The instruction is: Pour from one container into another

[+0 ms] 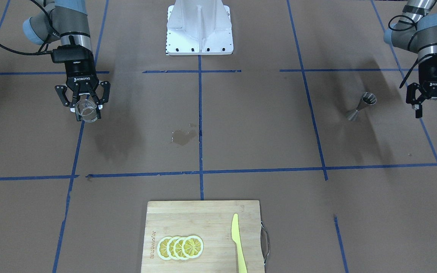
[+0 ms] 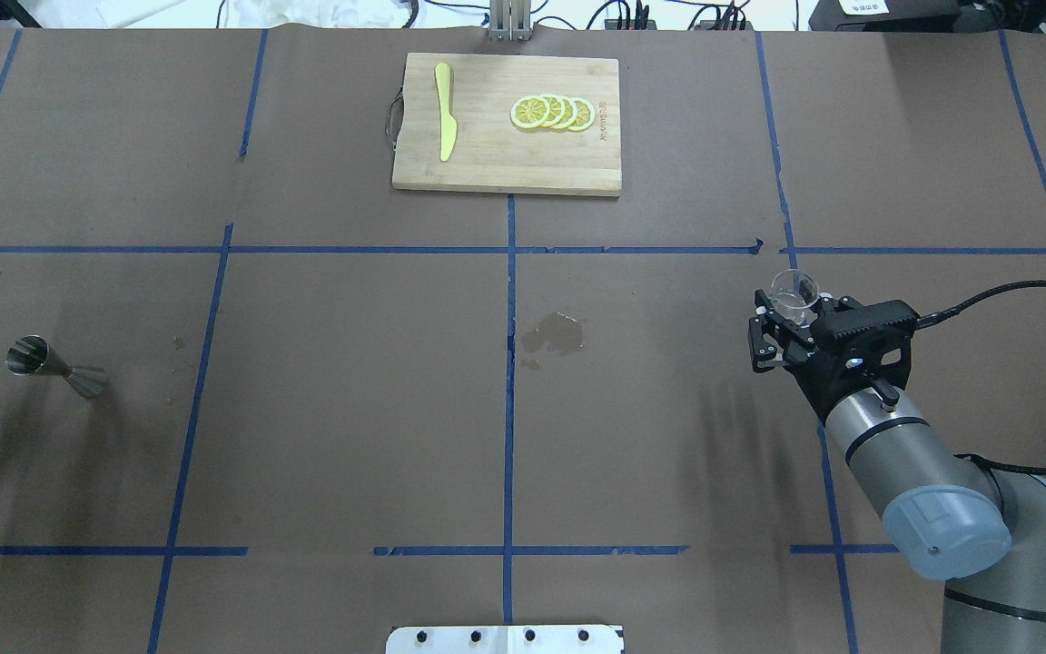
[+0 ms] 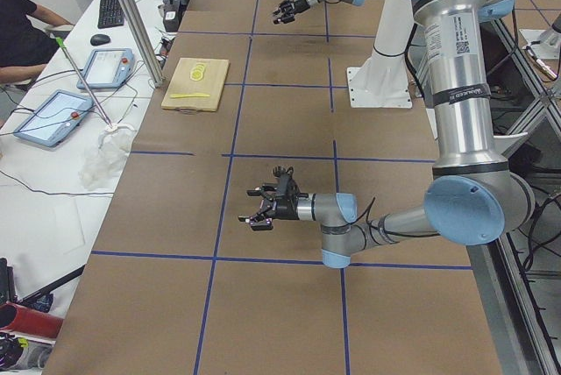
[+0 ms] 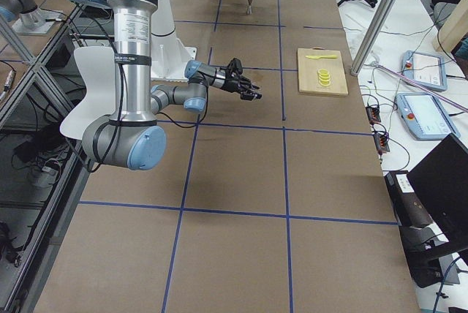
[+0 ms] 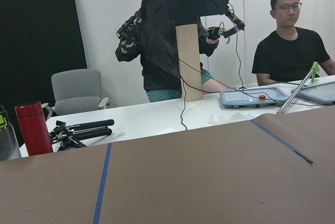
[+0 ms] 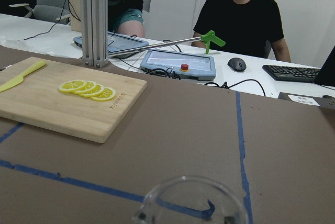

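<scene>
Clamping the glass cup (image 1: 87, 109), right pincer (image 1: 88, 112); left pincer (image 1: 433, 113) gapes wide.

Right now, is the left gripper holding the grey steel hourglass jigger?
No, the jigger sits on the table, apart from the left gripper.

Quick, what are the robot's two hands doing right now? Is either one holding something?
Left gripper: open, holding nothing.
Right gripper: closed on the glass cup.
</scene>
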Available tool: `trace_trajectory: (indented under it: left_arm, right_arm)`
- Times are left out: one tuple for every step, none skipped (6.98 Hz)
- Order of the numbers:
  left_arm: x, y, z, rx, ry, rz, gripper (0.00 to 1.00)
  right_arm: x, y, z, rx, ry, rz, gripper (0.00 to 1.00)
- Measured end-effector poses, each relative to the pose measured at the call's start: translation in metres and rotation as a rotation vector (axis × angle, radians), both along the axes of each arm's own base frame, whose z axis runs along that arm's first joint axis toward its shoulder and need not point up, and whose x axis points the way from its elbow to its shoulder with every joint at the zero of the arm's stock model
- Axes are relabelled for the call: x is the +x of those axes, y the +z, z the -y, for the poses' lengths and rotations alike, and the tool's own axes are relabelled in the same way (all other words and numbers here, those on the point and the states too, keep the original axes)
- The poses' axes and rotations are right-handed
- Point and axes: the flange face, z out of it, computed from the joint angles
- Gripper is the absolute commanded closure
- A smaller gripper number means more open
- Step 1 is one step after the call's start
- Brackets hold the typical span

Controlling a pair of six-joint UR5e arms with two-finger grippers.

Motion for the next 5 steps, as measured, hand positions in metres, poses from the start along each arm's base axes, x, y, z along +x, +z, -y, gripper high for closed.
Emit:
trace_trajectory:
  left_arm:
    - [-0.009, -0.004, 0.019, -0.011, 0.01, 0.034, 0.0]
    - [-0.018, -0.011, 0.04, -0.021, 0.02, 0.07, 0.0]
    - [-0.03, -0.017, 0.062, -0.042, 0.045, 0.087, 0.0]
    - [-0.046, -0.025, 0.083, -0.067, 0.086, 0.103, 0.0]
    - [-0.064, -0.031, 0.098, -0.094, 0.131, 0.13, 0.0]
  right_arm:
    - [-0.006, 0.011, -0.001, -0.021, -0.004, 0.006, 1.0]
    - [-0.014, 0.022, -0.003, -0.047, 0.0, 0.026, 1.0]
    - [-0.022, 0.032, -0.007, -0.065, 0.011, 0.043, 1.0]
    - [-0.029, 0.041, -0.013, -0.073, 0.03, 0.059, 1.0]
    - [-0.036, 0.046, -0.021, -0.066, 0.051, 0.065, 1.0]
